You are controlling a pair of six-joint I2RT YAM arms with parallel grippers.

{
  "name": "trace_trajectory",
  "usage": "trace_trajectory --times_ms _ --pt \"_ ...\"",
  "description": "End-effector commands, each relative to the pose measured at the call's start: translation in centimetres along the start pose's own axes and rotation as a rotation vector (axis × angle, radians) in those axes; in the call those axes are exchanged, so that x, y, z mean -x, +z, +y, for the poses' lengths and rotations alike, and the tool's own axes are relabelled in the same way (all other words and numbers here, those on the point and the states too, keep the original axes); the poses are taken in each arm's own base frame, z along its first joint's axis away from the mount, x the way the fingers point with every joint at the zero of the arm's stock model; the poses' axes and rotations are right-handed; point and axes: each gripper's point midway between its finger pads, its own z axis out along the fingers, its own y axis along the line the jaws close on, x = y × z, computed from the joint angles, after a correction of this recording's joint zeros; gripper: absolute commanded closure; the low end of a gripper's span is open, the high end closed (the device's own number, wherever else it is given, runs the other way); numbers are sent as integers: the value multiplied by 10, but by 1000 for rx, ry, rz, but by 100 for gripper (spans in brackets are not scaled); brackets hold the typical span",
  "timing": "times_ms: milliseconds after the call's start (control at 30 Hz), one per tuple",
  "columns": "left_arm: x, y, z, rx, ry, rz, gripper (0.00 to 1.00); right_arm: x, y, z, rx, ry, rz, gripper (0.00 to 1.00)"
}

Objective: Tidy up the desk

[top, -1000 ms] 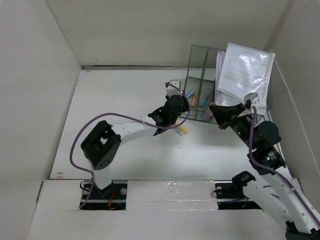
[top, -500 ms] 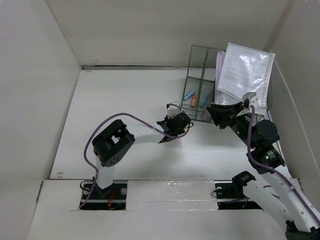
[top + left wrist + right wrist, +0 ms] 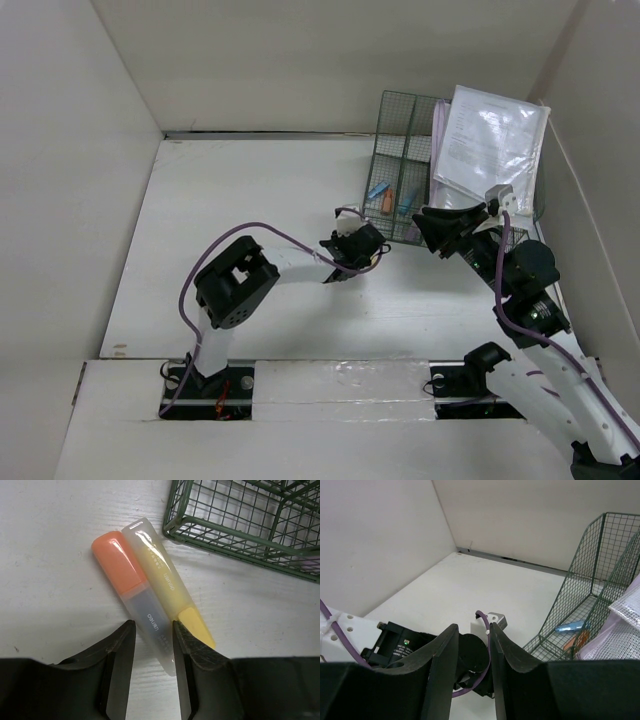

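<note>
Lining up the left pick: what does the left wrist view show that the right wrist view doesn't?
Only left wrist: orange highlighter and yellow highlighter lying touching on the desk, the orange one's barrel straddled by the left end effector. Only right wrist: the open right end effector, the left arm, a blue item inside the green wire rack. Both: that rack and the desk.

— Top external?
— Fixed high, above and behind the arm bases (image 3: pixel 205 385), well back from the wire rack (image 3: pixel 400 190); looking down and forward over the whole desk (image 3: pixel 250 200).
— Left wrist?
— Very close, aimed slantwise down at the patch just before the rack's near left corner.
— Right wrist?
— Raised just beside the rack's near edge, facing left and far across its front, at middling range.
— Shared?
— By all three, the rack's left part and the desk beside it.
</note>
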Motion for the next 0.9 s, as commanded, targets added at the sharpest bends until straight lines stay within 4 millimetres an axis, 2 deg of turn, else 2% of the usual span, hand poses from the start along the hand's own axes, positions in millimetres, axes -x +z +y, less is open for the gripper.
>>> trace_trajectory --times_ms 0,133,267,400,467,500,667,833,867 --pt "-2 1 5 41 39 14 69 14 1 9 36 -9 -47 63" --pt "-5 2 16 81 75 21 64 12 2 9 41 -11 -43 63" --pt "-11 -1 35 134 121 28 64 12 3 9 42 -8 -42 63" --pt "-17 0 41 144 145 46 65 13 3 9 43 -7 -44 63" --pt "-20 1 43 147 151 51 72 13 3 10 44 -7 -43 63" --pt "-20 1 43 147 151 51 72 13 3 10 44 -7 -43 63" --pt "-14 -4 45 157 150 35 100 13 3 9 38 -7 -45 63" --pt "5 -20 49 162 132 -14 100 12 3 8 36 -8 -42 63" --pt "15 -29 47 148 118 -37 100 12 3 8 35 -8 -44 63"
